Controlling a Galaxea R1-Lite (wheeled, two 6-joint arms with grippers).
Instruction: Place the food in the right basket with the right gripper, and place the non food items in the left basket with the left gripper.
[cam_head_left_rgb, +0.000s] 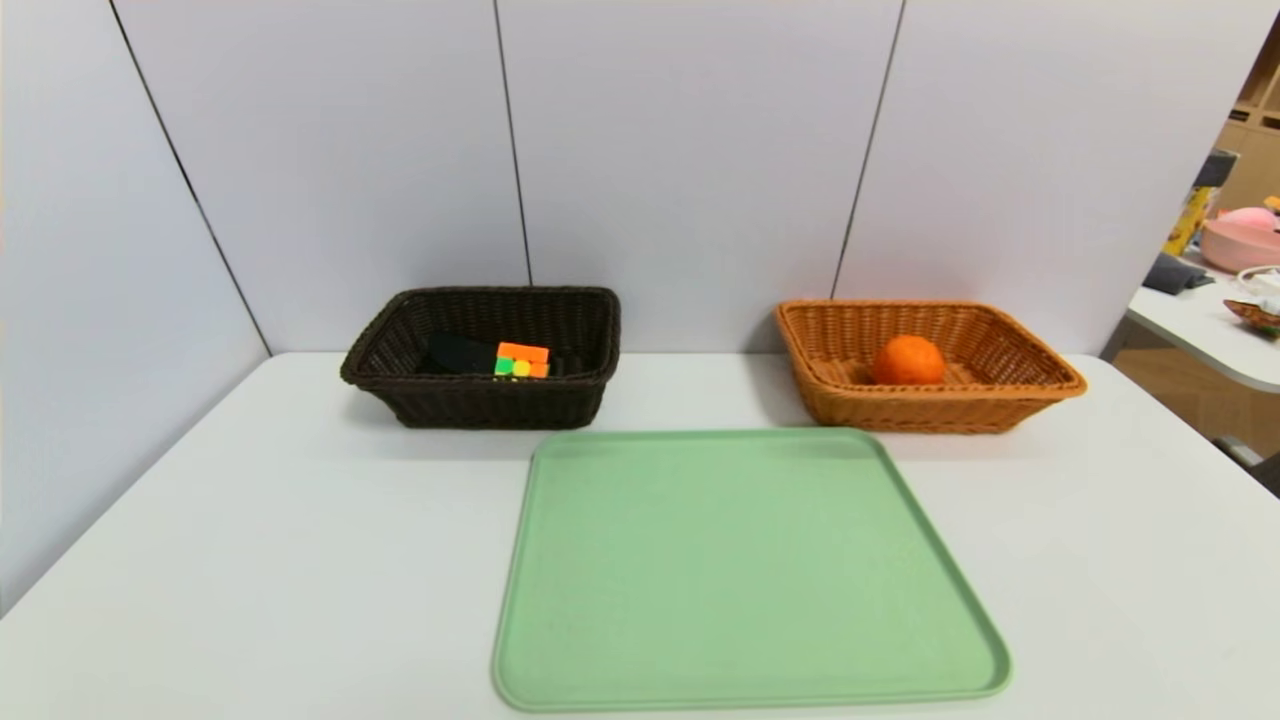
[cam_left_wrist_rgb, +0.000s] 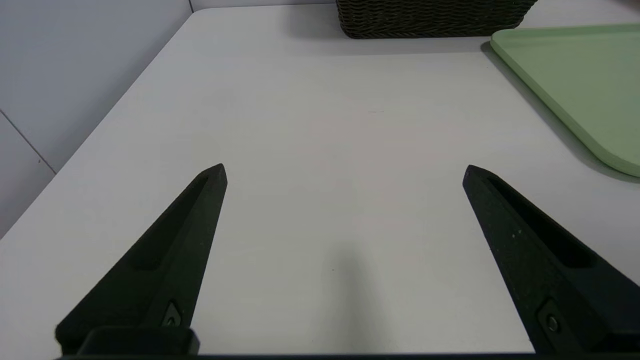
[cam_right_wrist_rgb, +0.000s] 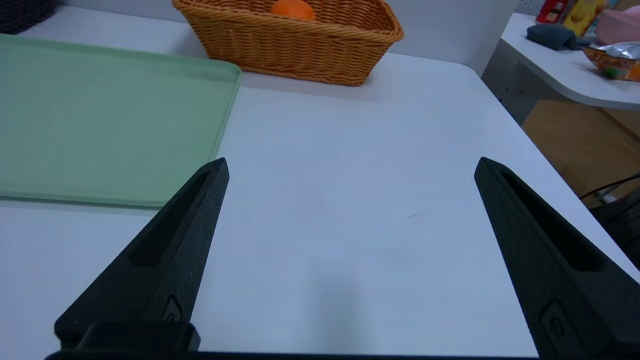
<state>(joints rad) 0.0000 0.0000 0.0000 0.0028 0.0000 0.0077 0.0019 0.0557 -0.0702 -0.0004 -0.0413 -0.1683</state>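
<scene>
A green tray lies on the white table. Behind the tray to its left, the dark basket holds the cube and black pouch. Behind the tray to its right, the tan basket holds the orange.

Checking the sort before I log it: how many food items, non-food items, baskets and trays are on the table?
Food: 1, the orange fruit in the orange-tan basket.
Non-food items: 2, the puzzle cube and the black pouch, both in the dark brown basket.
Baskets: 2.
Trays: 1, the green tray, nothing on it.
Total: 6.
</scene>
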